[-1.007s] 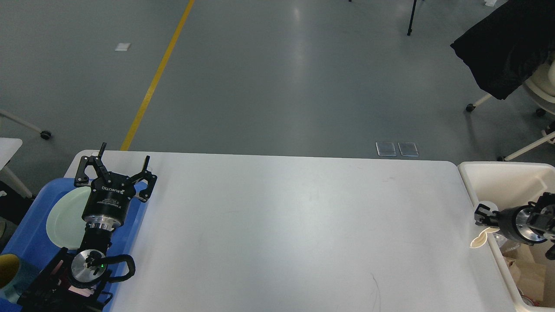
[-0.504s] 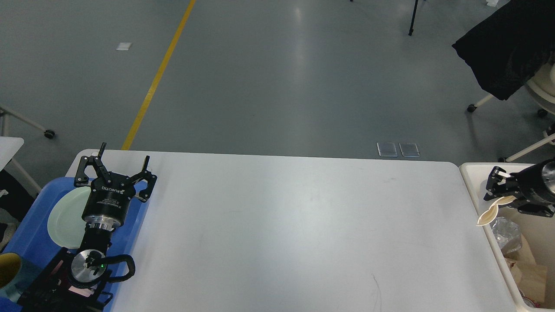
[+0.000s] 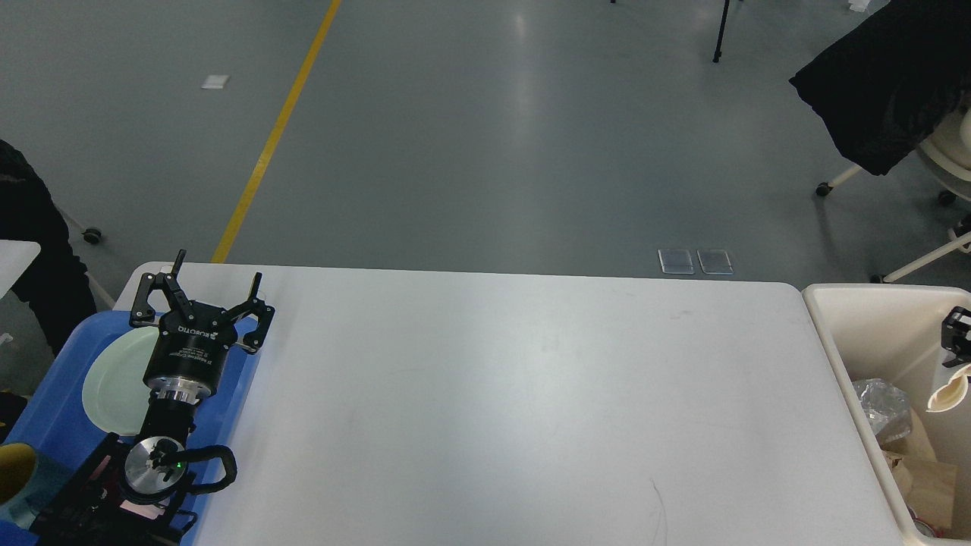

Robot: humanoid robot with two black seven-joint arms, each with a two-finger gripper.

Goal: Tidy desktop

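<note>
Our left claw (image 3: pixel 201 297) hangs open over the blue tray (image 3: pixel 45 402) – our right claw (image 3: pixel 957 334), half out of view, grips a crumpled cup (image 3: pixel 952 390) over the bin (image 3: pixel 834 341) beside the bench (image 3: pixel 516 409).

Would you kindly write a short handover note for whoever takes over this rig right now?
Left end effector: open, holding nothing, above the blue tray with its pale plate.
Right end effector: at the frame's right edge over the cream bin, a crumpled paper cup just under it; grip unclear.
Desktop: no loose items visible.
Left: get the cup into the bin, withdraw both arms.
</note>
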